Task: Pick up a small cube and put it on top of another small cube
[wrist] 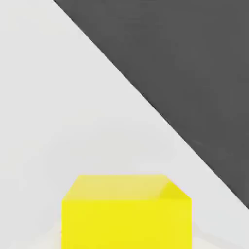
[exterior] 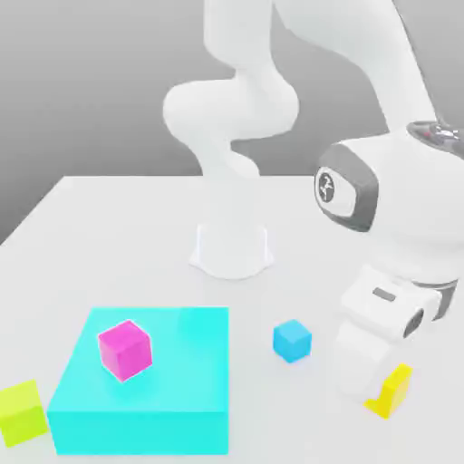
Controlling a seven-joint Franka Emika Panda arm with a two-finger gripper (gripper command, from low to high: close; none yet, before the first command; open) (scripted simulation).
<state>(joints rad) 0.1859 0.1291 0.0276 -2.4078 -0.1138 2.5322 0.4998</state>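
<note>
**Yellow Cube Pinched at the Near Right of the Table**

Nearest in the exterior view, at the view's right, the gripper [exterior: 379, 385] is seen lowered to the white table [exterior: 109, 217], its fingers pressed in on the small cube [exterior: 393, 391]. The bright yellow cube is partly hidden behind the white fingers, with only its right portion left exposed; whether it rests on the table or is raised just off it cannot be told. In the hand view the same small cube [wrist: 126, 214] is shown close up, a lit top face and a plain front face being visible, with the pale table [wrist: 58, 121] spread beyond it and a dark floor [wrist: 194, 58] past the table's edge.

At the near left corner of the exterior view a lime cube [exterior: 22, 411] is found on the table, just beside a large flat cyan block [exterior: 172, 399]. On the top of that block, toward its left side, a magenta cube [exterior: 125, 349] is set.

Between the cyan block and the gripper, a little farther back, a small blue cube [exterior: 292, 340] is placed on the table, well apart from the yellow one.

Farthest back, the arm's round white base [exterior: 231, 249] is seen at the middle of the table, and the arm's links are arched from it up and over to the exterior view's right.
</note>
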